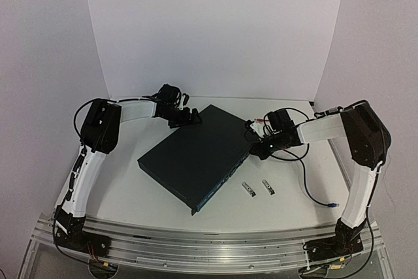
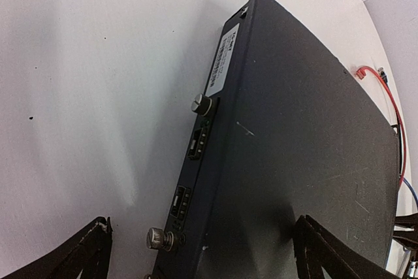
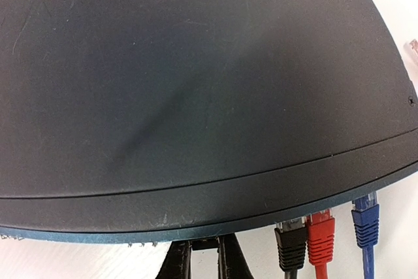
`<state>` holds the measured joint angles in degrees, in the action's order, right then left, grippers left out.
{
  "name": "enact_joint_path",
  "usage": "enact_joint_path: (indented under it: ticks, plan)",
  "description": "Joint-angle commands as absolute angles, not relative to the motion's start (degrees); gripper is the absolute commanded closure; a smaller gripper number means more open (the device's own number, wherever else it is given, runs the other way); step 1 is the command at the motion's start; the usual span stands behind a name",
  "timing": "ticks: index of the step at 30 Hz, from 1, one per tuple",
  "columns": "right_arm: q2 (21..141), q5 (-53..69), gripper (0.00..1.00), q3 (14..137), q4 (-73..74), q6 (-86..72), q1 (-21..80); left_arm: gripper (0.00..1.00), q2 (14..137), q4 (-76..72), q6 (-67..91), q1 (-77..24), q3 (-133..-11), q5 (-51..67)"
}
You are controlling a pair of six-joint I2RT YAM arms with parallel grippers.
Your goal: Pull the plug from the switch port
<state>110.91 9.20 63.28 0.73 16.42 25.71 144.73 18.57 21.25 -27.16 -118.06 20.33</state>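
**Switch Flanked by Both Grippers, Three Plugs Seated in Its Socket Edge**

The large, flat, dark blue-black rectangular metal switch (image 1: 192, 155) was laid diagonally at the middle of the white surface (image 1: 130, 194). Its thin blue-tinged socket edge was turned towards the right arm.

In the right wrist view, three plugs were seen seated side by side in that edge. A black plastic plug (image 3: 290, 243) was touched by a red plastic plug (image 3: 320, 236), with a blue plastic plug (image 3: 366, 221) just beside them. The right gripper (image 3: 204, 256) was held at the same edge, on the black plug's side away from the red one. Its fingers (image 3: 177, 262) were drawn close together with a narrow gap. Whether anything was pinched between them could not be told.

The left gripper (image 1: 188, 119) was placed at the switch's far-left edge, near its far corner. In the left wrist view its fingers (image 2: 88, 256) were spread wide, one over the bare surface and the other over the switch's top. A white label (image 2: 221, 63) and silver thumbscrews (image 2: 201, 104) were seen on the rear face between them.

Two small silver metal pieces (image 1: 249, 189) lay on the surface near the socket edge, apart from it. The end of a thin blue cable (image 1: 332, 205) was seen further to the right.
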Motion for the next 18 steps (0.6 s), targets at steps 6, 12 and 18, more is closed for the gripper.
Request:
enact_joint_path:
  ticks: [6,12,18]
  plan:
    - [110.7,8.0,1.00,55.8,-14.0,6.4,26.6,0.04,149.1,25.8,23.7,-26.7,-117.7,19.2]
    - [108.6,8.0,1.00,50.6,-19.3,6.1,26.5,0.04,149.0,25.7,24.2,-26.4,-117.5,19.5]
    - [107.0,7.2,1.00,47.3,-22.8,4.7,26.4,0.04,149.3,25.4,24.8,-26.4,-117.8,20.3]
